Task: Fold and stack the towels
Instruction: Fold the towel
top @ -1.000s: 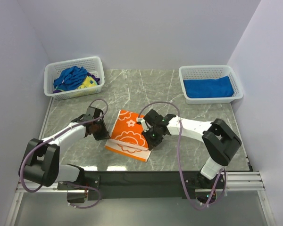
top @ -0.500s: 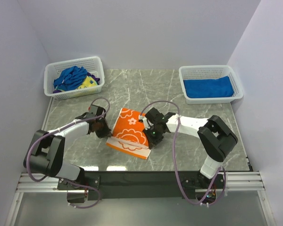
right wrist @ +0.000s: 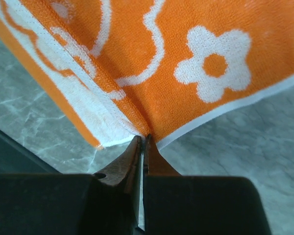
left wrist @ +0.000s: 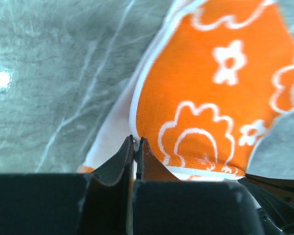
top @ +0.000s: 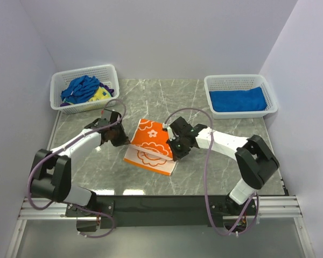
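Orange towel (top: 151, 141) is mid-table, between your two arms, half folded. Its top layer is raised off the grey marble table (top: 167, 102), orange face with white flower outlines up. The lower layer lies flat underneath, with its paler side showing along the near edge.

Your left gripper (top: 127, 141) is pinched closed on the towel's left edge. The left wrist view shows the fingers pressed together right at the white-trimmed hem, with the cloth rising away from them.

Your right gripper (top: 175, 151) is clamped on the towel's right-hand corner. In the right wrist view the tips meet where the white border comes to a point, and the cloth fans out above them, clear of the marble.

Both arms reach in low from the near edge, one on each side of the towel.

Far-left corner: left basket (top: 59, 80) holds a crumpled blue towel (top: 81, 87) and a yellow towel (top: 100, 94) beside it.

Far-right corner: right basket (top: 234, 78) holds a folded blue towel (top: 238, 99) lying flat.

Both baskets sit well apart from the orange towel.
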Available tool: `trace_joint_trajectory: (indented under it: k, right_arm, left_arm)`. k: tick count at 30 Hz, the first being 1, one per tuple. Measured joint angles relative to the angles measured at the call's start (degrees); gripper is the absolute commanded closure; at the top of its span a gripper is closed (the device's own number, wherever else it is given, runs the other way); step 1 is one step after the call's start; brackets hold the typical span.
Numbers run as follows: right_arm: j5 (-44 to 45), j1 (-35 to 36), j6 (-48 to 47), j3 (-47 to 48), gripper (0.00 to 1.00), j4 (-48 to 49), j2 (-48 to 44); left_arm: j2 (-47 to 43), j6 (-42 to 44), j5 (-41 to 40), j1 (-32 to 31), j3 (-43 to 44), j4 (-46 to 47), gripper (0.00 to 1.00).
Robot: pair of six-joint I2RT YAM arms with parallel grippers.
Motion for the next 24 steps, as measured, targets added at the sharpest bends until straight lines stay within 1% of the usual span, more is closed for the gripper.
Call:
trace_joint_trajectory:
  k: [3,7,12,15,19,24]
  right_arm:
    - [0.8,0.9,0.0,0.9,1.00,-1.7,-3.0]
    - [1.3,2.8,0.3,1.5,1.00,-3.4,-6.4]
    - [1.4,6.3,1.4,1.2,1.00,-4.6,-7.4]
    - [0.9,7.8,2.3,-0.3,1.00,-4.2,-7.4]
    - [-0.2,8.1,3.4,-3.0,1.00,-2.5,-7.0]
    - [-2.0,8.2,4.4,-4.5,1.00,0.3,-3.2]
  left_arm:
    - [-3.0,0.7,-0.1,0.0,2.1,-2.7,1.00]
    - [-6.2,1.2,-0.1,0.0,2.6,-4.8,1.00]
    - [-9.2,1.5,-0.1,0.0,1.8,-6.8,1.00]
    - [-10.5,1.4,0.0,0.0,-1.4,-7.0,1.00]
    - [-11.7,1.0,0.4,-0.1,-7.6,-6.7,1.00]
    - [-10.7,0.2,0.5,-0.1,-12.9,-4.7,1.00]
